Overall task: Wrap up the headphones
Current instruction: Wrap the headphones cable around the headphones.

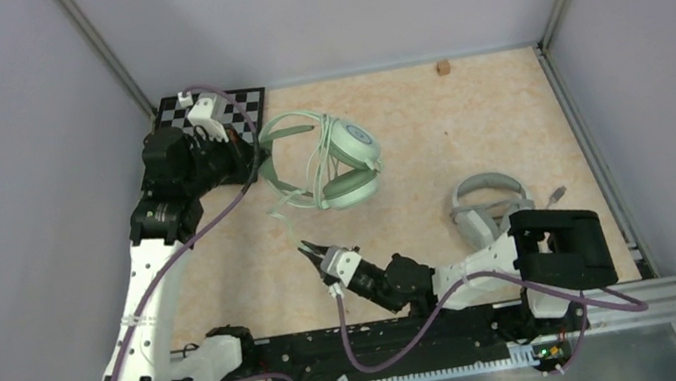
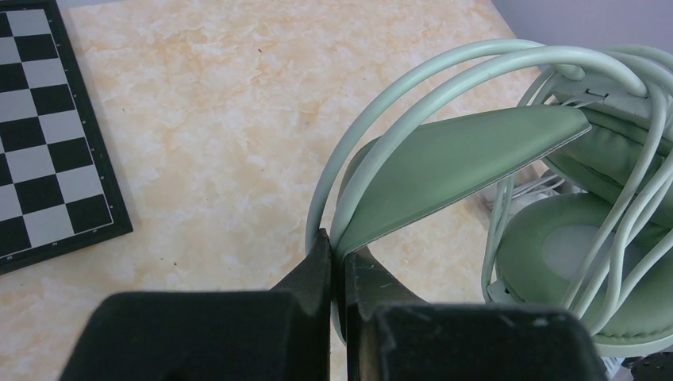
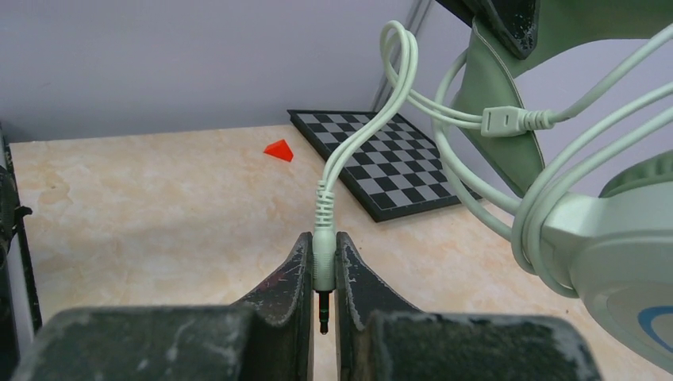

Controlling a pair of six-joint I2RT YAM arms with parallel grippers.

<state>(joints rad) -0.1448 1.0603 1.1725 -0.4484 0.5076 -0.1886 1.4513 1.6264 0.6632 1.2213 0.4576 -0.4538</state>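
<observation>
Marbled tabletop (image 1: 506,125), mint headphones (image 1: 350,163) held by left claw (image 2: 337,262), plug (image 3: 323,271) in right claw (image 3: 322,242)

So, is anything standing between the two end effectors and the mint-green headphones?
Nothing visible does. The left end effector is shut on the padded headband of the mint-green round-cup headphones, and the right end effector pinches the jack plug of their pale-green cable.

Lab cell: calibration checkerboard (image 1: 245,100), aluminium frame (image 1: 103,52).
</observation>
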